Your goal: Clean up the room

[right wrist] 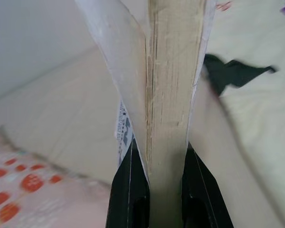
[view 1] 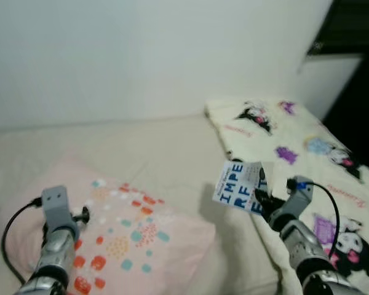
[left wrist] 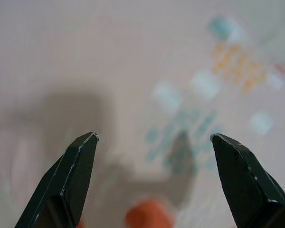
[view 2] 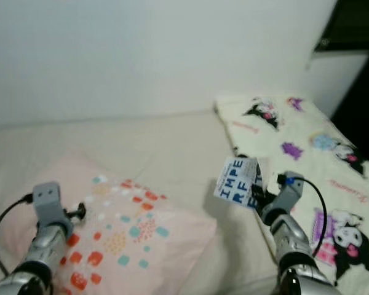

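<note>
Pale bedding [view 1: 154, 147] runs under a white wall. At eight o'clock the left gripper [left wrist: 152, 142] hovers spread over the pink pillow [view 1: 135, 236]. At four o'clock the right gripper [right wrist: 156, 183] clamps a paperback [view 1: 240, 186] aloft beside the cartoon quilt [view 1: 320, 160]; light, floppy-covered, best pinched across its pages.

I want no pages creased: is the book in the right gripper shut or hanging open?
Mostly shut: the right gripper clamps the book's page block, but one cover splays away from the pages.
</note>
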Controlling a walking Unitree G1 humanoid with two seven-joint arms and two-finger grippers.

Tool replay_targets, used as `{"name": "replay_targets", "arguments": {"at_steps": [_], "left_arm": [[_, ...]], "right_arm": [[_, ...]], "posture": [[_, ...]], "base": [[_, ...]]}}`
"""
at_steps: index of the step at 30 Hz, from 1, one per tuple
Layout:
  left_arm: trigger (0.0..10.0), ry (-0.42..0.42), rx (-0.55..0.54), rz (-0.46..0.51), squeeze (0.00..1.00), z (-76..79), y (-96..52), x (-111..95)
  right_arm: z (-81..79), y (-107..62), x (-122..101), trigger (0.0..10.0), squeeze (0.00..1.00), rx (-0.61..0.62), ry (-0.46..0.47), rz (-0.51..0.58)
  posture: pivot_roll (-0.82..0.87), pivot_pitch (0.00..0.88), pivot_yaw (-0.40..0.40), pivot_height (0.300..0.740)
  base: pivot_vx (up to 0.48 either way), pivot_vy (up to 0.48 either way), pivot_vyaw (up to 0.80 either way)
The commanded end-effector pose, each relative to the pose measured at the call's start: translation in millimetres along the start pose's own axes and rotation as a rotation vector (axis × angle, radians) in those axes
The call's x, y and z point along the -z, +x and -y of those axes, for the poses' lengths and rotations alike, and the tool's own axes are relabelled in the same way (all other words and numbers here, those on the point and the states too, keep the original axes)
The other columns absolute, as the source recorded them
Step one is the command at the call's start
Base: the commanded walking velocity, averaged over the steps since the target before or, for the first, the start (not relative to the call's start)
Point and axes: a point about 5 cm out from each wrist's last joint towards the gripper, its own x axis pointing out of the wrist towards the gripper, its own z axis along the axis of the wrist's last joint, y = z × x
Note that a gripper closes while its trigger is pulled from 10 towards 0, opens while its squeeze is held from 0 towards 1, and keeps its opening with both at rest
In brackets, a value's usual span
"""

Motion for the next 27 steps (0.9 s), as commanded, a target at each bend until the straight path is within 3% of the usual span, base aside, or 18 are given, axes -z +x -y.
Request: {"name": "replay_targets", "arguments": {"at_steps": [1, 6, 8, 12, 19, 21, 24, 27], "left_arm": [[10.0, -0.082, 0.018, -0.088, 0.0, -2.7, -4.4, 19], [10.0, -0.156, 0.018, -0.143, 0.0, -4.6, -8.1, 31], [10.0, -0.199, -0.026, -0.181, 0.0, -12.5, -11.8, 41], [10.0, -0.214, -0.03, -0.206, 0.0, -14.1, -14.2, 47], [10.0, -0.284, 0.037, -0.252, 0.0, -1.8, -17.6, 56], [10.0, -0.361, 0.077, -0.26, 0.0, 7.3, -18.5, 58], [10.0, -0.433, 0.126, -0.231, 0.0, 19.5, -17.5, 54], [10.0, -0.453, 0.115, -0.206, 0.0, 19.3, -15.3, 48]], "right_arm": [[-4.2, 2.3, -2, 10.0, 0.0, -0.021, -0.012, 0.005], [-2.8, 2.0, -1, 10.0, 0.0, -0.006, -0.012, -0.002], [0.8, 1.1, 0, 10.0, 0.0, 0.031, -0.007, -0.018], [4.7, 0.1, 2, 10.0, 0.0, 0.069, -0.006, -0.044], [5.9, 0.5, 2, 10.0, 0.0, 0.081, 0.007, -0.058], [4.6, 1.7, 0, 10.0, 0.0, 0.071, 0.008, -0.053], [1.9, 3.4, -3, 10.0, 0.0, 0.047, -0.005, -0.055], [0.8, 4.0, -3, 10.0, 0.0, 0.036, -0.005, -0.056]], "posture": [[0.04, 0.0, -0.064, 0.74], [0.03, 0.0, -0.059, 0.74], [0.03, 0.0, -0.058, 0.74], [0.03, 0.0, -0.058, 0.74], [0.03, 0.0, -0.056, 0.72], [0.02, 0.0, -0.056, 0.71], [0.02, 0.0, -0.06, 0.695], [0.01, 0.0, -0.06, 0.685]], "base": [[0.0, 0.0, 0.0], [0.0, 0.0, 0.0], [0.0, 0.0, 0.0], [0.0, 0.0, 0.0], [0.0, 0.0, 0.0], [0.0, 0.0, 0.0], [0.0, 0.0, 0.0], [0.0, 0.0, 0.0]]}}
